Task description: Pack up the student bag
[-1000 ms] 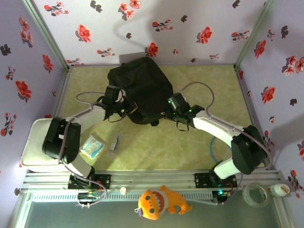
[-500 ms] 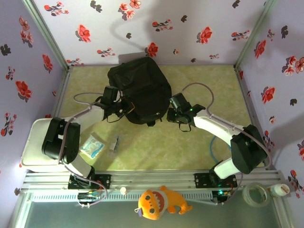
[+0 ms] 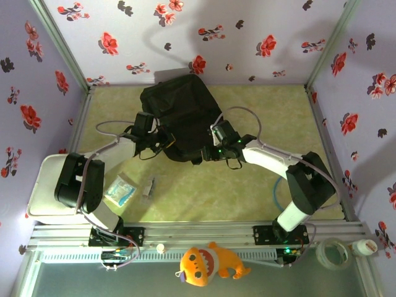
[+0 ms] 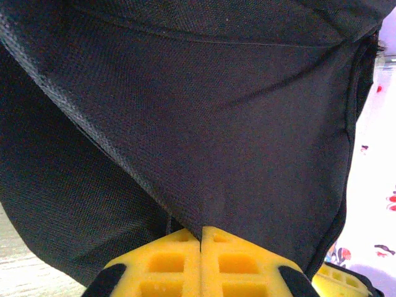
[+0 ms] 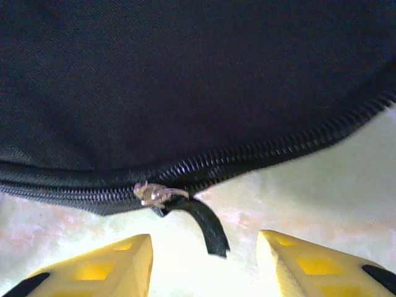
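Clutter at the far left, a white case (image 3: pixel 40 198) with a packet (image 3: pixel 120 190) just beside it, lies well apart from the work and looks not yet packed.

Next comes the left gripper (image 4: pixel 201 234). Its pads are clenched on a fold of the bag (image 3: pixel 182 111), with black cloth running straight into the seam between them. The bag lies on the table (image 3: pixel 272 111), mid-width and toward the back wall, with both arms reaching in at its near edge.

On the right side, the right gripper (image 5: pixel 204 240) stands released, jaws apart and holding nothing. Just ahead of it the zip (image 5: pixel 291 145) runs along the bag's edge. The slider (image 5: pixel 151 193) sits left of centre, and its black tab (image 5: pixel 207 228) trails down into the gap between the fingertips. Which side of the slider is already undone I cannot tell.

The step in hand looks to be taking the tab to run the zip. To do it well, I'd ease forward a little so the pads close high on the tab, near the slider, not on its loose end, which would likely slip. Then draw along the line of the teeth, low to the table, not up or away. The left hold should pull against that draw so the cloth is taut and the slider doesn't drag the whole bag or bunch the fabric.
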